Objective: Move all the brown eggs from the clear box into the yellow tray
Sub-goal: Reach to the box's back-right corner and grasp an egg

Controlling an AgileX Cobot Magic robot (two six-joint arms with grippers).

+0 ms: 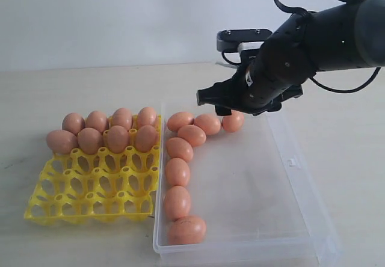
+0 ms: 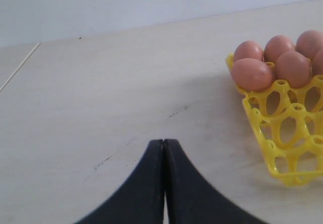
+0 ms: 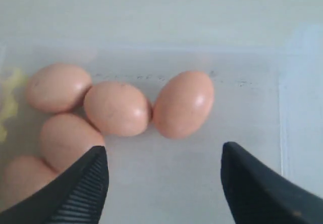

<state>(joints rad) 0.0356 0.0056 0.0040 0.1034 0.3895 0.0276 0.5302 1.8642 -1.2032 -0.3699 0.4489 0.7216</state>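
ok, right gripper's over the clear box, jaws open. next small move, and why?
Probably ease the open right gripper down around the end egg of the row in the clear box. It lies just ahead of the spread jaws, bare floor on its outer side, neighbour egg close on the other.

Pretty clearly a robotics lab bench or test setup, not a kitchen. A plain pale tabletop (image 1: 337,128), lightly scuffed, is backed by a bare white wall (image 1: 120,20), and a chunky black robot arm (image 1: 313,38) is hung over it. The stuff on the table is laid out like props: a yellow tray (image 1: 96,186), a clear box (image 1: 252,183) and brown eggs (image 1: 177,172), all set square to each other. Which kind of lab or building can't be told.
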